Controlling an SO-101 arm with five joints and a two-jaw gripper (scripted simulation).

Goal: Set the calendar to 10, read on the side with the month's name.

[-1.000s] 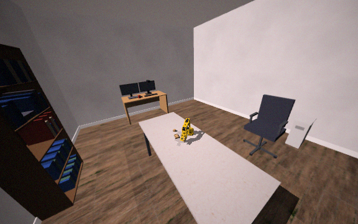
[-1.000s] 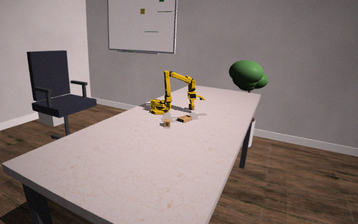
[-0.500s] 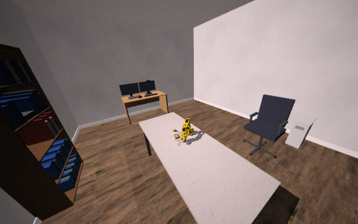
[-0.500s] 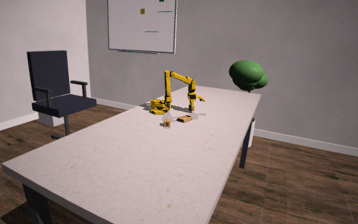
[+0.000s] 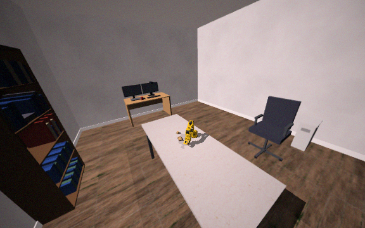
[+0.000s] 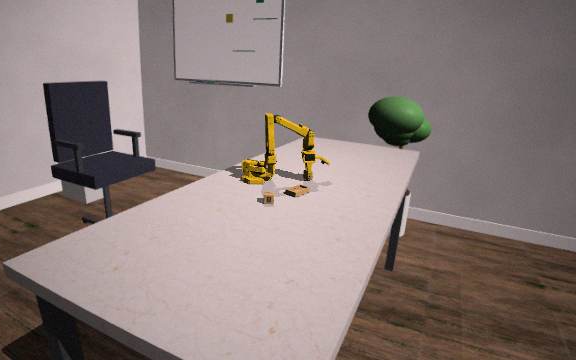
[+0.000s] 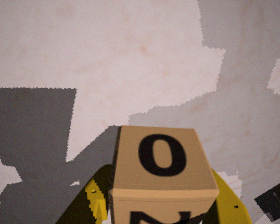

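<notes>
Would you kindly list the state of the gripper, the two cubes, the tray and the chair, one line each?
Gripper: shut on a cube.
Held cube: between the fingers, an O and part of another letter showing.
Other cube: standing on the table, outside the tray.
Tray: on the table, no cube in it.
Chair: unoccupied.

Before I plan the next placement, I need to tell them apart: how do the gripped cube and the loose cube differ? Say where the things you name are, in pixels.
The gripped cube (image 6: 305,175) (image 7: 163,155) is between the jaws; the loose cube (image 5: 178,132) (image 6: 268,198) sits on the table. The gripped cube's O reads clearly; the loose cube's mark doesn't. Both are tan.
</notes>
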